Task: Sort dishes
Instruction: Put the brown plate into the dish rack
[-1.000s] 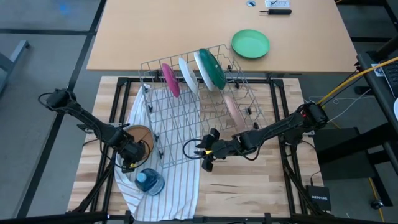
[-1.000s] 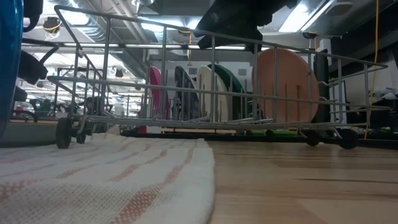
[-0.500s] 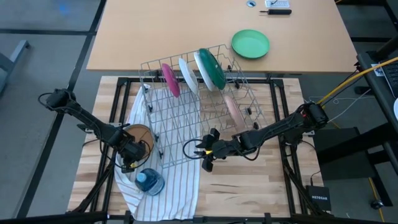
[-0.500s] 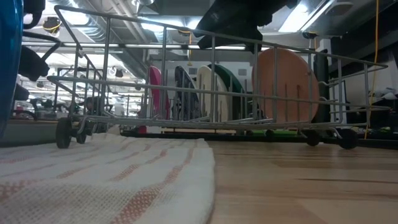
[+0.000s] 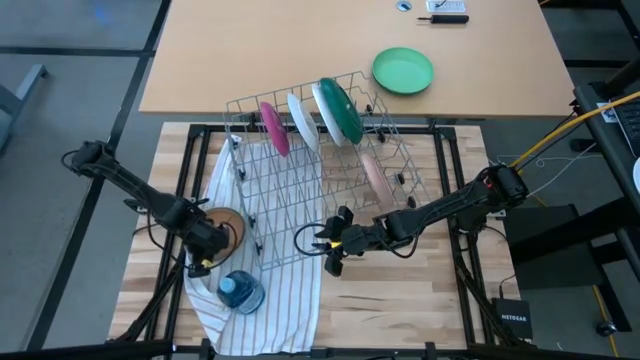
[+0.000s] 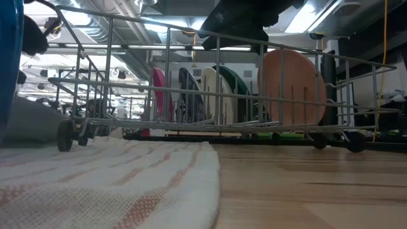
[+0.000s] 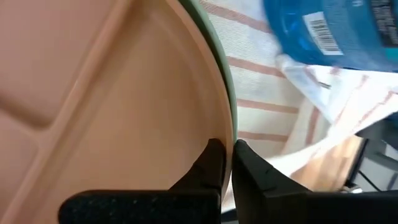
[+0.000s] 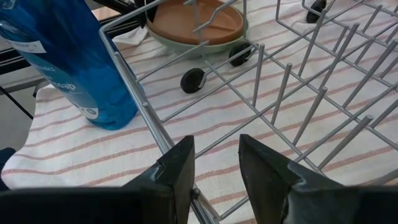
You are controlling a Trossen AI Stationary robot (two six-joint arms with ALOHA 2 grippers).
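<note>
Brown plate (image 5: 224, 226) lies on the striped cloth (image 5: 270, 300) near the left edge of the wooden tabletop (image 5: 400, 300), just beside the wire rack (image 5: 320, 180). Its rim is pinched by the left gripper (image 5: 207, 243), whose fingers are closed tight on the edge; in the left wrist view a pale mint edge (image 7: 219, 68) shows right under the brown one, so a second plate seems to be stacked beneath.

For a clean lift, only the brown rim should be carried, and it should be checked that the mint plate is not dragged along. A slow, level rise is advised, since a thin rim pinch on a smooth, glossy plate may slip or swing. The plate should then be turned on edge and fed between the rack's upright wires.

Five plates already stand on edge in the rack: magenta (image 5: 273, 127), two white (image 5: 303, 120), dark green-backed (image 5: 339, 108) and pale pink (image 5: 374, 176). The rack is thin, stiff metal wire on small wheels; the cloth is soft and wrinkled. A blue see-through bottle (image 5: 241, 291) stands near the front left corner.

The right gripper (image 5: 330, 250) waits at the rack's front edge, jaws apart, holding nothing.
</note>
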